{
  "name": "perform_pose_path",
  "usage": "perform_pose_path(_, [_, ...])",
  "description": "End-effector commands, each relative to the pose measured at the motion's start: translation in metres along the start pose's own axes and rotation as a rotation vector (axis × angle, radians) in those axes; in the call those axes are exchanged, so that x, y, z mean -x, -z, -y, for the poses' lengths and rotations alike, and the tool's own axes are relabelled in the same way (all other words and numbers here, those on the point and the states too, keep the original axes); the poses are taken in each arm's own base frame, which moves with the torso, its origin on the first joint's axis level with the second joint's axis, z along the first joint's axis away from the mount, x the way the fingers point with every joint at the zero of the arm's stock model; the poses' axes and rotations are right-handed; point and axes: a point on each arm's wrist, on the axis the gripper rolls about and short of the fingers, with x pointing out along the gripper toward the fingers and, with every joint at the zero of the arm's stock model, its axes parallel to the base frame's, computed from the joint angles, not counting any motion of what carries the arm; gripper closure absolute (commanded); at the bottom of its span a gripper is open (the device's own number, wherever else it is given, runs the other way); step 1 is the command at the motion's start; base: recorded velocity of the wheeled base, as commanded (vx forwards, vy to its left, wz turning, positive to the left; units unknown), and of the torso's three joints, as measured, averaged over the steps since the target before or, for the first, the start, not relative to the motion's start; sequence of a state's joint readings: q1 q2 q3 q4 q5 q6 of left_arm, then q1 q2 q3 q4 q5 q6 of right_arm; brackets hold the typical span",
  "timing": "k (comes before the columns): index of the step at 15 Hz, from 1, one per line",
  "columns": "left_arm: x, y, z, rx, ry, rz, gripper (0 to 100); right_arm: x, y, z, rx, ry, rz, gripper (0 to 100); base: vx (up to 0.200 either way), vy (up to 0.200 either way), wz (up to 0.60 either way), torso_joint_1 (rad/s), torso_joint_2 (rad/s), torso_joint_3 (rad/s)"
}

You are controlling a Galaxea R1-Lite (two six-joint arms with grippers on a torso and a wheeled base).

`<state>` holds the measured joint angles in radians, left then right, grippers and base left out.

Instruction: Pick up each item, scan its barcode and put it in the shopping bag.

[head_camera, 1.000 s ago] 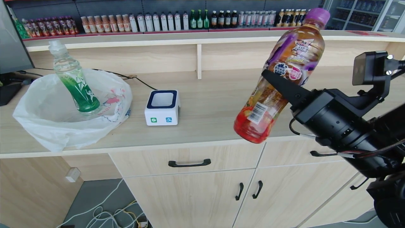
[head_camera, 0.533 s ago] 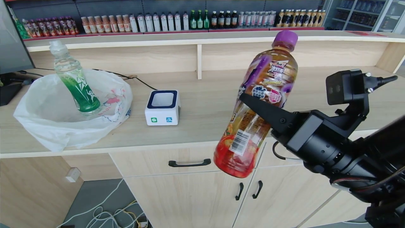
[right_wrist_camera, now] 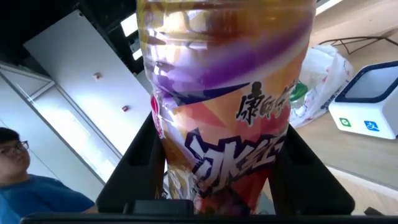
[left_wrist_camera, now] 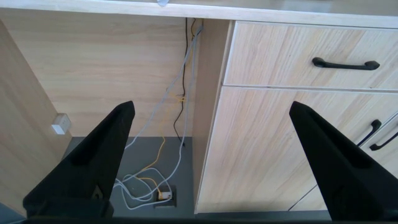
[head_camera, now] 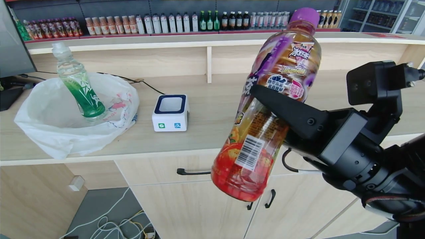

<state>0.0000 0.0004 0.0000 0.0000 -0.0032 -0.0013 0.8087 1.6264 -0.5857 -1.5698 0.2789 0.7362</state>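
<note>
A light wooden counter [head_camera: 212,109] is seen across the room, backed by a raised ledge [head_camera: 166,41] with an upright divider [head_camera: 209,64]. Behind it, a dark wall shelf [head_camera: 166,33] is lined with rows of bottled drinks [head_camera: 166,22], and glass-door coolers [head_camera: 382,15] are set at the far right. Below the counter, a drawer [head_camera: 149,167] and cupboard doors [head_camera: 199,209] are fitted with black handles [head_camera: 194,172]. A white socket [head_camera: 76,183] is fixed to the side panel, and loose cables [head_camera: 109,225] are strewn over the grey floor [head_camera: 99,202].

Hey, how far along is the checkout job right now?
Done: a green-labelled bottle stands in the shopping bag. In hand: the right tool grips a purple-capped drink bottle in the air, barcode label showing. Left: scan it at the white scanner, then bag it. The left tool hangs open, empty.
</note>
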Motion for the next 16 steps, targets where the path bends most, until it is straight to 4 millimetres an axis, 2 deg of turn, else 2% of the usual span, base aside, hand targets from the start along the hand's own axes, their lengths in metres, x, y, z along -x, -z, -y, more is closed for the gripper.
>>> perform_pose_path(1, [0.000,0.000,0.000,0.000,0.000,0.000,0,-0.002,-0.002,-0.002,0.000,-0.012,0.009,100,0.000,0.000,0.00,0.000,0.00,0.000])
perform_pose_path(16, [0.000,0.000,0.000,0.000,0.000,0.000,0,-0.003,0.001,-0.012,-0.012,-0.047,-0.001,100,0.000,0.000,0.00,0.000,0.00,0.000])
